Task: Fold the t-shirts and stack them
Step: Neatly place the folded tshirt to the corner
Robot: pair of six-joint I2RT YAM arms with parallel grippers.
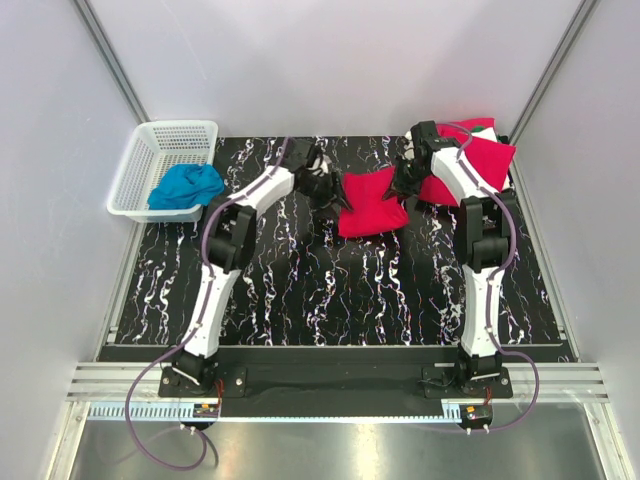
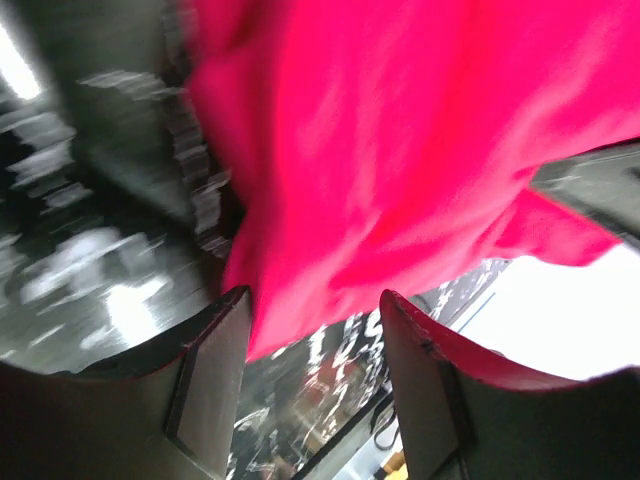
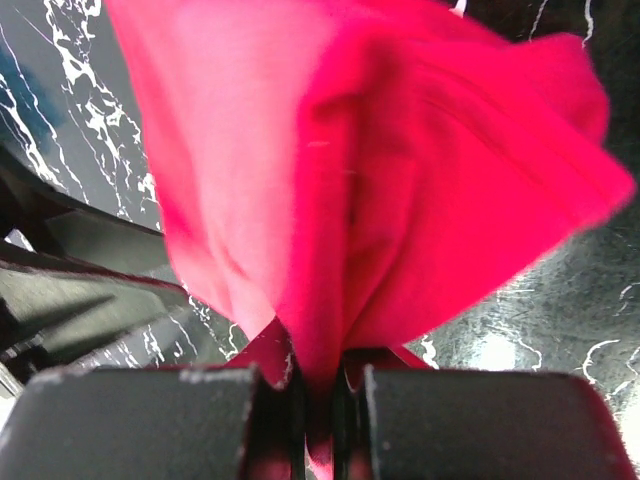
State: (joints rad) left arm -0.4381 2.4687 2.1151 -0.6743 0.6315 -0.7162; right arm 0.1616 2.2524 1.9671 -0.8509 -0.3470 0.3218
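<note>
Nearest me, the two arm bases sat at the front edge of the black, white-veined table (image 1: 330, 290). The left arm (image 1: 215, 275) and the right arm (image 1: 487, 270) both reached away from me toward the far half of the table.

Between them, past the middle of the table, I saw the red t-shirt (image 1: 372, 205) bunched up with one gripper at each side. The left gripper (image 1: 322, 182) was at its left edge. In the left wrist view its fingers (image 2: 212, 385) stood well apart. An edge of the red fabric hung down into the gap without being pinched, so that gripper was open and had hold of nothing.

The right gripper (image 1: 408, 178) was at the shirt's right edge. In the right wrist view I saw its fingers (image 3: 150, 425) closed tight on a gathered fold of the red cloth. The fabric fanned out above the clamp, with the marbled table showing behind it. The left wrist picture was blurred, so I could not make out any finer detail of the cloth there.

Farther back on the right, partly behind the right arm, lay a pile of red t-shirts (image 1: 497, 158), with white and green showing at its far top edge.

At the far left, just off the table's corner, a white plastic basket (image 1: 128, 185) held a crumpled blue cloth (image 1: 185, 187).
</note>
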